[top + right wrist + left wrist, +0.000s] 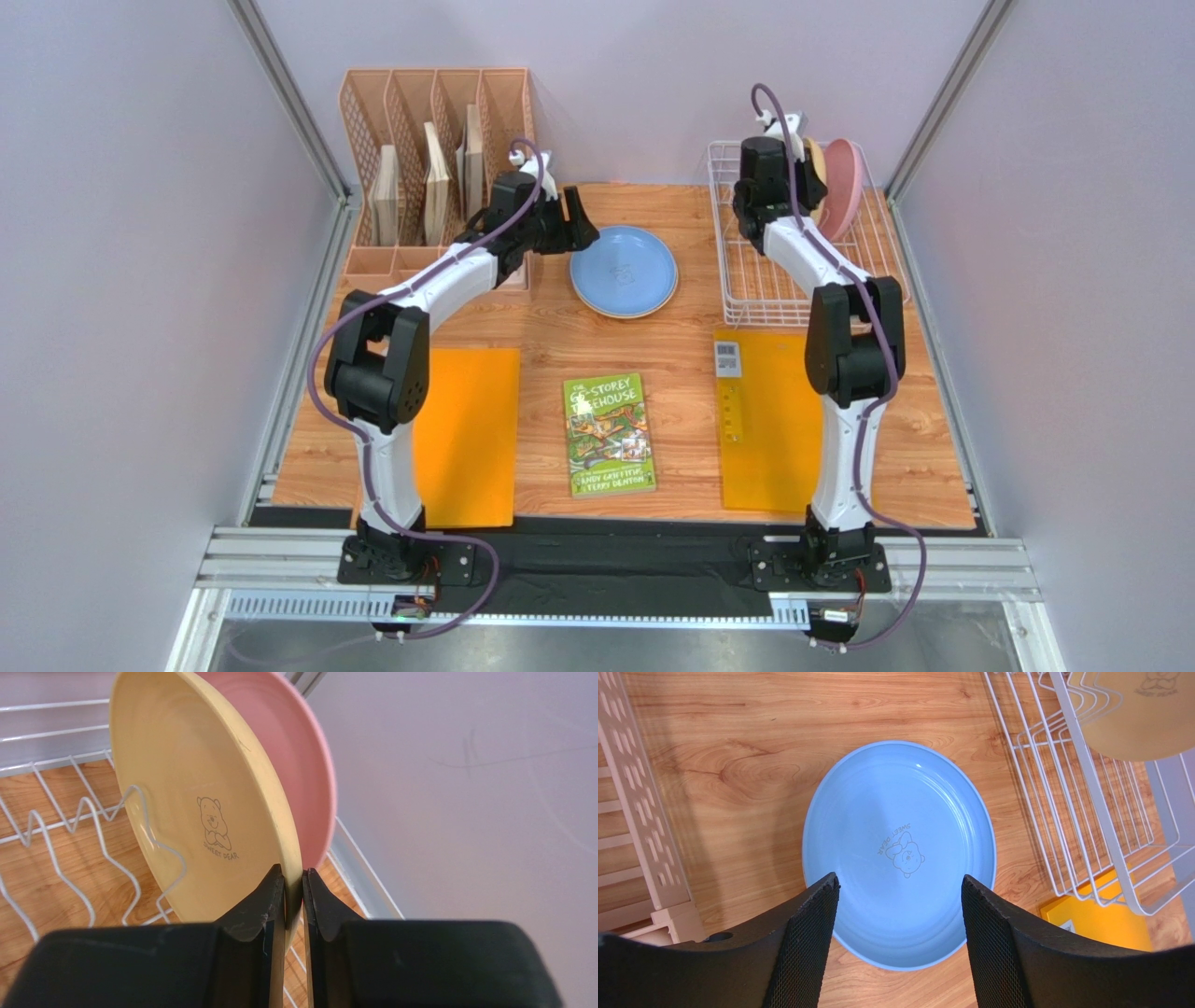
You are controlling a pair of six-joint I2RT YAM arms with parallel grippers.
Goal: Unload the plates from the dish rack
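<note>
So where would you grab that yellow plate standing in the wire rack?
Take the yellow plate by its thin rim, edge-on, one finger on its front face, one behind. It stands upright in the rack with the pink plate close behind, so only the edge is likely free. The right end effector pinches it just so.

"SWEET BEAR" is printed on the yellow plate (pixel 203 798) and blue plate (pixel 899 854); the book (pixel 609 433) reads "STOREY".
</note>
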